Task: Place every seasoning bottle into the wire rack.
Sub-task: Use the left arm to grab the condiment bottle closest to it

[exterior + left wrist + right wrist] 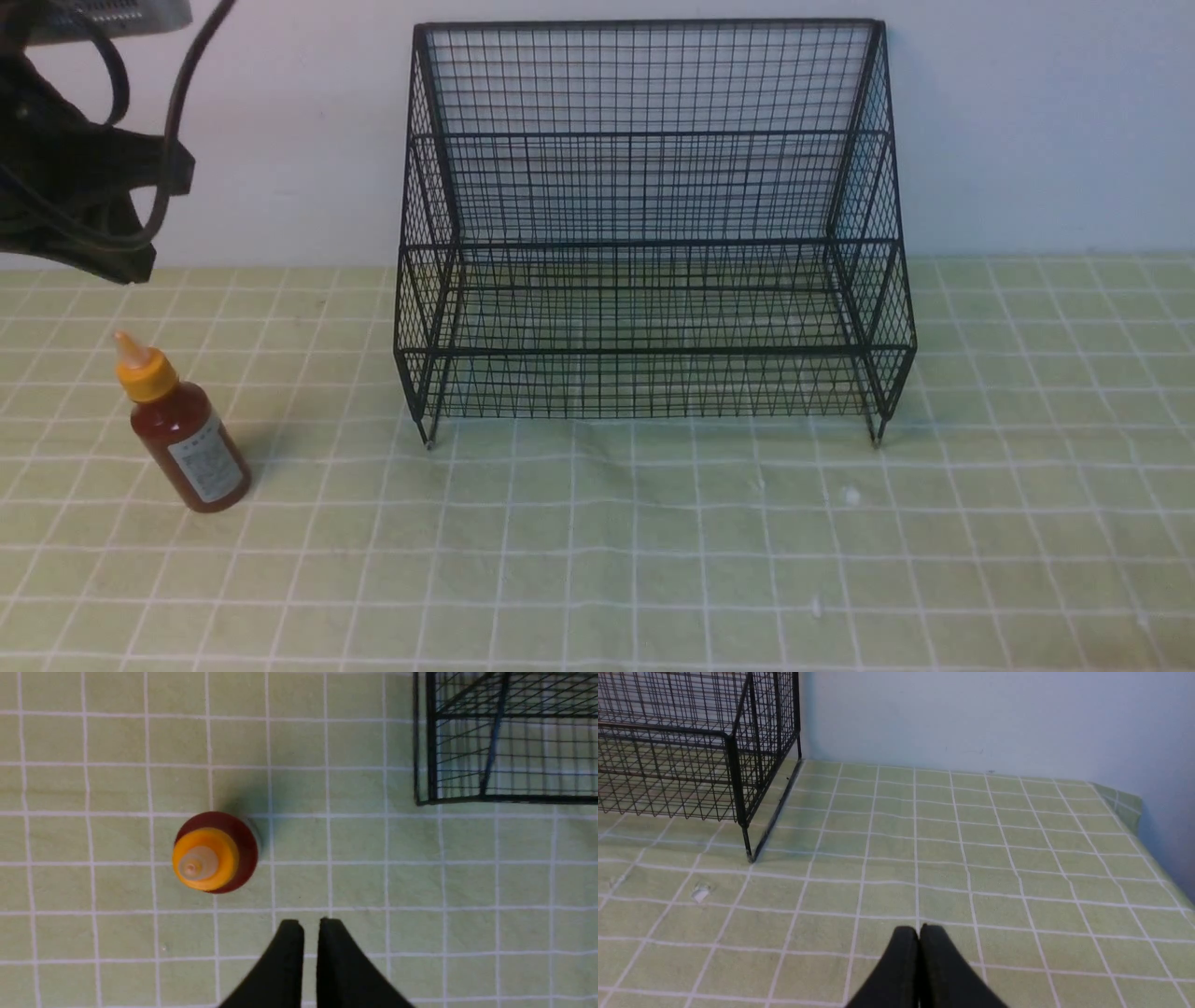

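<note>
The right gripper (919, 933), at the near side, has its fingertips together. On the left of the checked tablecloth (579, 560), the sauce bottle (191, 434) stands upright, apart from the left gripper (310, 928), whose fingertips are separated by a narrow gap with nothing between them. Farther off and to the right of the bottle, the black wire rack (653, 243) stands before the pale wall (1036, 121).

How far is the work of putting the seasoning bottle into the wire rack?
Nothing looks done: the wire rack holds no bottle. Nothing is in hand: the left tool and right tool hold nothing. Left to do: grasp the seasoning bottle, standing left of the rack, and place it inside.
</note>
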